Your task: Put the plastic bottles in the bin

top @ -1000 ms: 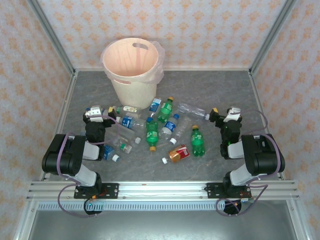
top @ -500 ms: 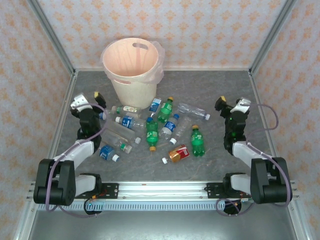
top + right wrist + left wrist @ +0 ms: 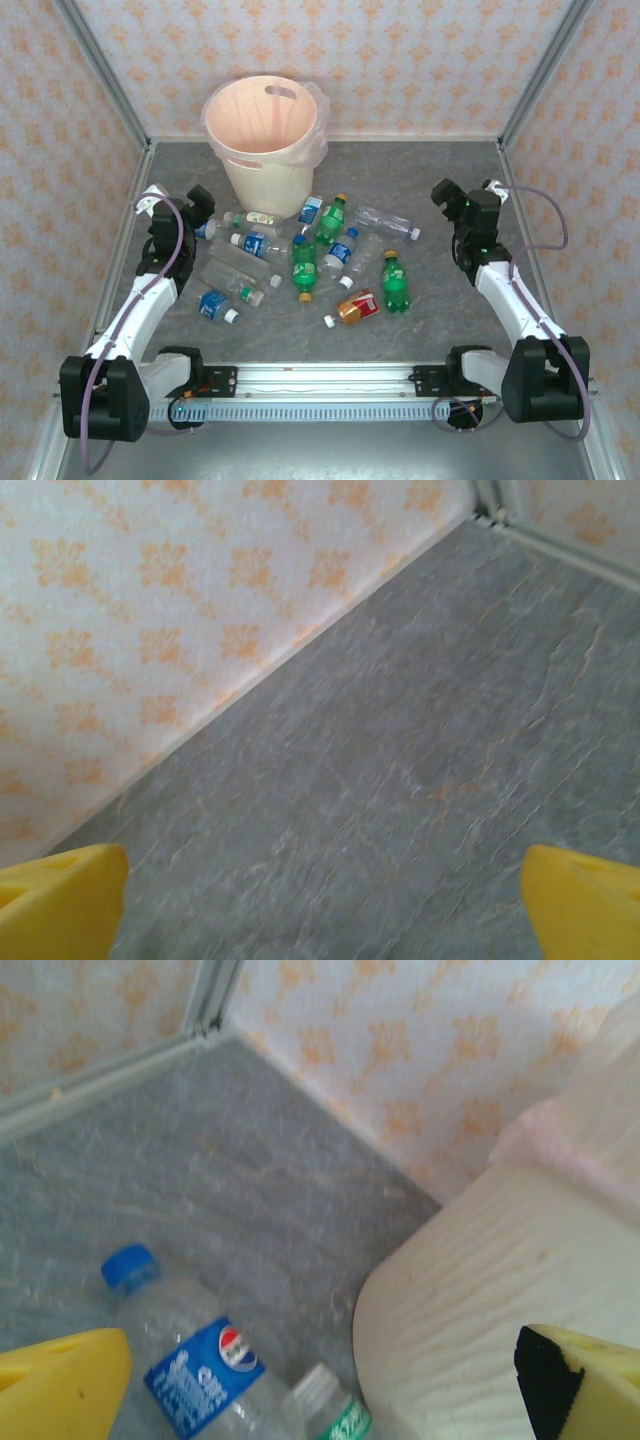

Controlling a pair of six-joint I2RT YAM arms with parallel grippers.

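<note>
The grey table [image 3: 430,300] held bottles [image 3: 303,262] before the bin [image 3: 262,175]. The left pincer [image 3: 198,203] and right pincer [image 3: 452,198] gaped empty. The left needed to straddle one bottle squarely.

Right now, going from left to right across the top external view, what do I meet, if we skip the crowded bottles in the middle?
left gripper → bin → red-orange bottle → green bottle beside it → right gripper

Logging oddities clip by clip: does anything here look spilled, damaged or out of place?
Nothing looks spilled or damaged. The bottles lie scattered on their sides on the table in front of the upright bin, as expected for an unsorted pile. The bin's liner bunches loosely at one side of the rim.
</note>
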